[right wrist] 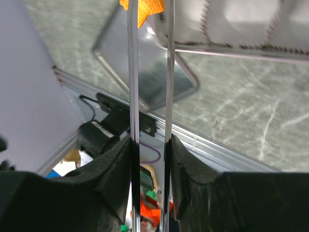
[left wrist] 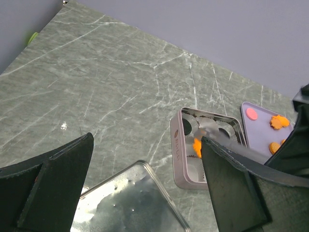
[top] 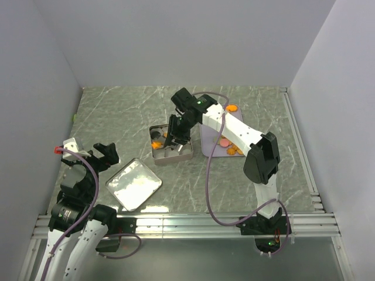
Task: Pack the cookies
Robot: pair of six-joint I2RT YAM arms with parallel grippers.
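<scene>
The cookies lie partly on the lavender tray [top: 206,140]: a pink one [top: 224,142] and orange ones [top: 234,150], with another orange one [top: 232,108] at its far end. The square silver tin [top: 186,153] holds an orange cookie [top: 156,144]. My right gripper [top: 177,130] hovers over the tin, shut on metal tongs [right wrist: 133,72] whose two blades run between its fingers. An orange cookie [right wrist: 147,8] shows at the blade tips; I cannot tell whether it is pinched. My left gripper [top: 105,155] stands wide open at the near left, holding nothing.
The tin's shiny lid [top: 133,184] lies flat on the marble table, between the left gripper and the tin. White walls enclose the table on three sides. A metal rail [top: 187,221] runs along the near edge.
</scene>
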